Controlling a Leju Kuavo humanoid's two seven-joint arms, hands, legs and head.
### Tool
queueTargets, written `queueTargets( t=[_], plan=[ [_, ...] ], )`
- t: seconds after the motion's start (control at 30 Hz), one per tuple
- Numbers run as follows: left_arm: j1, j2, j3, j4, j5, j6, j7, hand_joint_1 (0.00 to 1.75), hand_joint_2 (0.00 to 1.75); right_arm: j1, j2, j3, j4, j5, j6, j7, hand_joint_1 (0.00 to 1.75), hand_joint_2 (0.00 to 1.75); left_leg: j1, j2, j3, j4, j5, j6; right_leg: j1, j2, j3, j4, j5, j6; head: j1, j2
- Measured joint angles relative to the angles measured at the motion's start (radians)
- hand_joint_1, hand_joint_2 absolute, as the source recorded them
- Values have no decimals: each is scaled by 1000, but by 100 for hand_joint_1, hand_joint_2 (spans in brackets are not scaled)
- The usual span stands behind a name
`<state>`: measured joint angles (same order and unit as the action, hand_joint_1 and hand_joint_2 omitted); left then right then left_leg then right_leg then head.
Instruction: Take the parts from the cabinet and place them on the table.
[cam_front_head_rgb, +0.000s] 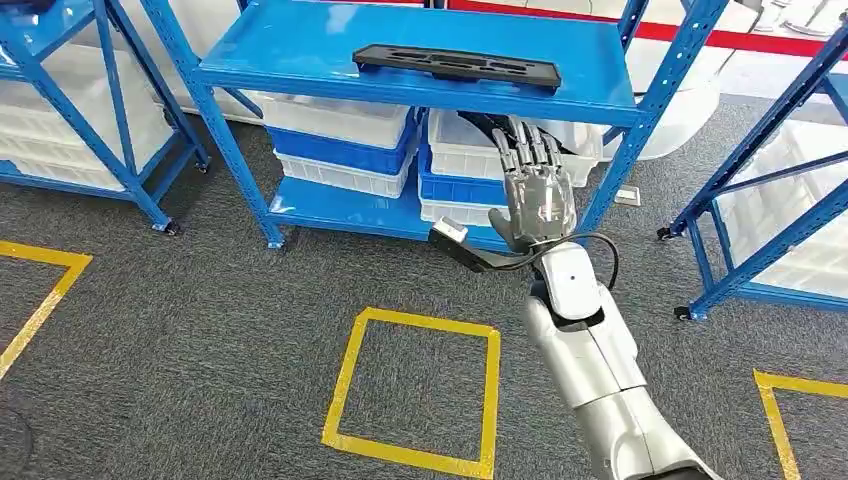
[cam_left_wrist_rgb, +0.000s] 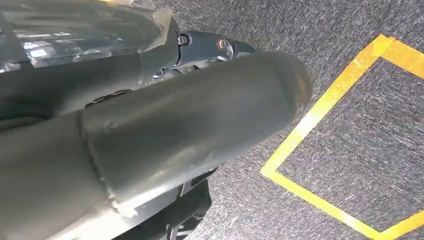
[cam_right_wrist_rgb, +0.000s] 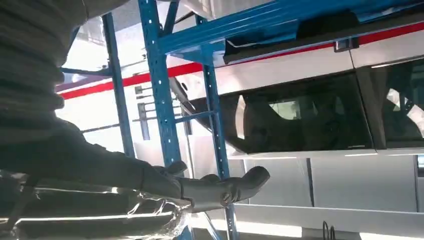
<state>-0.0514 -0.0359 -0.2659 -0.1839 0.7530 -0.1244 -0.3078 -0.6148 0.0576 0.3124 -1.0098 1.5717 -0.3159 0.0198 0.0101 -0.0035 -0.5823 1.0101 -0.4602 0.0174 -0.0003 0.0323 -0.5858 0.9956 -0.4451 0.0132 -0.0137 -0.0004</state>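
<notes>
Reaching toward the blue shelf (cam_front_head_rgb: 300, 50), the right hand (cam_front_head_rgb: 535, 195) hovers just below its front edge, fingers spread and straight, holding nothing. The black part (cam_front_head_rgb: 455, 66) — a long flat tray-like piece — lies on top of that shelf, near the front edge and above the hand. To do this well, the hand should probably rise clear of the edge first, then come in over the part's middle so it lifts level. The left hand (cam_left_wrist_rgb: 150, 140) shows too close to tell its state.
</notes>
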Motion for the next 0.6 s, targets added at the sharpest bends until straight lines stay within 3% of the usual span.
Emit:
queueTargets(
  t=[0.53,0.6],
  plan=[
    [0,-2,1,2,13,32,24,0,0,8,0,0,-11,-2,7,3,0,175,0,0,0,0,0,0,0,0,0,0,0,0,0,0],
    [0,-2,1,2,12,22,11,0,0,10,0,0,-11,-1,10,4,0,175,0,-1,-1,2,-1,1,-6,0,2,-1,0,0,0,0]
  ],
)
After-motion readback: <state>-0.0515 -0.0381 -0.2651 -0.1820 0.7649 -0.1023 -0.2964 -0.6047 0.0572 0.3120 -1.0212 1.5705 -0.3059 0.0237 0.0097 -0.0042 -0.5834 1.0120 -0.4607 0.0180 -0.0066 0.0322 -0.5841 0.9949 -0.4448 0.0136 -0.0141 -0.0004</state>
